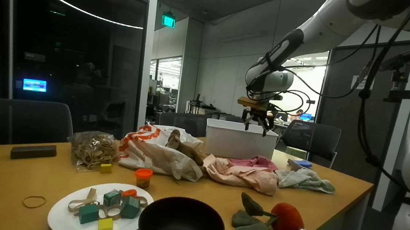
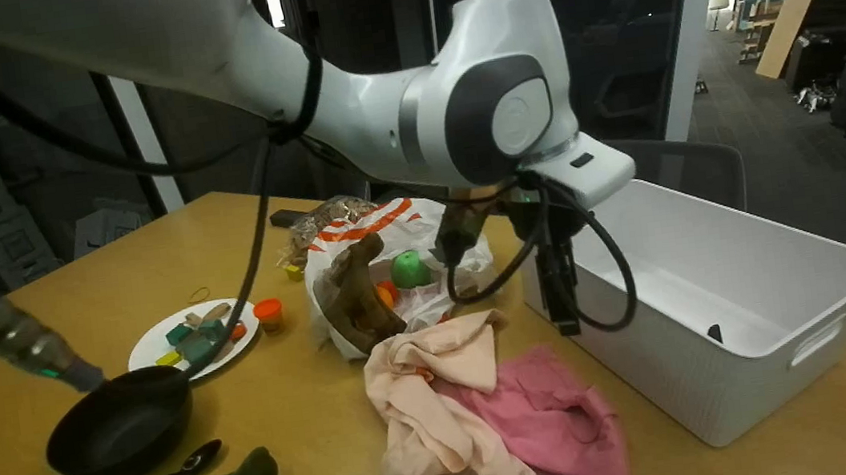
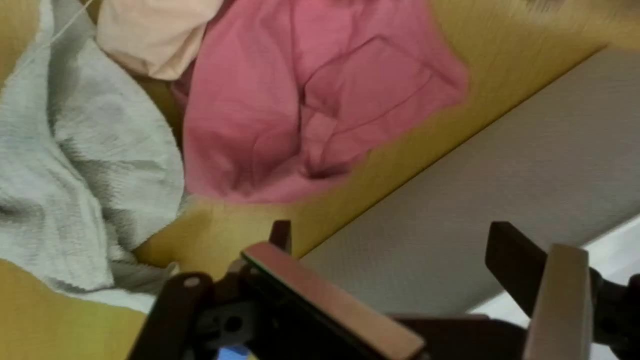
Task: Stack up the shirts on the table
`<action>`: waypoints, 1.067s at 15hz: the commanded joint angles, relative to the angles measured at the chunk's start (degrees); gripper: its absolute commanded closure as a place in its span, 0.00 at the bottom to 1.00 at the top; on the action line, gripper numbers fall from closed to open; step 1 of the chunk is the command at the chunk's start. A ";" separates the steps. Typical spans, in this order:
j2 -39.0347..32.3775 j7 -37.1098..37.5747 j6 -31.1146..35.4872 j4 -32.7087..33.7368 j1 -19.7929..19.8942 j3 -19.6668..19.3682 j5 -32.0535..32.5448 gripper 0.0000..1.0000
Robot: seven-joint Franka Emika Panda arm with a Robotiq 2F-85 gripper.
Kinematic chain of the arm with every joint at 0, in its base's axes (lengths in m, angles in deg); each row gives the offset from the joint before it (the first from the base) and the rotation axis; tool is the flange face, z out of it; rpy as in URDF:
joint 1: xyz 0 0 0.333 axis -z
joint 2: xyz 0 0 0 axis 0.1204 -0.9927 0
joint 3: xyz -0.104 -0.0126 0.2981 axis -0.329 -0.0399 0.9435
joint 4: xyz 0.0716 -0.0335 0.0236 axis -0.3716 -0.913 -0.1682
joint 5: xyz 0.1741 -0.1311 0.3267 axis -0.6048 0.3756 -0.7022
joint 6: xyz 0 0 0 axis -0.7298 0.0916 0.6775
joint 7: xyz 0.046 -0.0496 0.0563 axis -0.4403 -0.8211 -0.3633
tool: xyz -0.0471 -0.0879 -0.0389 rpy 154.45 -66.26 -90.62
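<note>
A pink shirt [image 1: 258, 162] lies crumpled on the table beside the white bin; it also shows in an exterior view [image 2: 567, 421] and the wrist view [image 3: 310, 100]. A peach shirt [image 1: 240, 176] lies crumpled against it and partly over it, also seen in an exterior view [image 2: 433, 422]; only a corner of the peach shirt [image 3: 155, 35] shows in the wrist view. A pale grey-green cloth [image 1: 306, 179] lies beside them, large in the wrist view [image 3: 80, 175]. My gripper [image 1: 255, 130] is open and empty, above the table near the bin's wall, fingers apart in the wrist view [image 3: 392, 235].
A tall white bin [image 2: 646, 347] stands beside the shirts. A plastic bag [image 1: 165, 159] of toys sits on the opposite side. A plate [image 1: 62, 206] with blocks, an orange-lidded tub [image 1: 143, 179], a black pan [image 1: 182, 221] and a plush vegetable [image 1: 286, 220] stand farther off.
</note>
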 commanded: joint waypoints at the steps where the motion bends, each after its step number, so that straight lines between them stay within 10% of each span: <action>1: -4.40 8.68 -1.09 3.48 1.28 -3.17 3.87 0.00; 11: -5.83 8.27 -15.15 3.98 5.74 -5.71 -2.73 0.00; 16: -6.02 9.82 -8.76 0.92 6.08 -7.08 2.07 0.00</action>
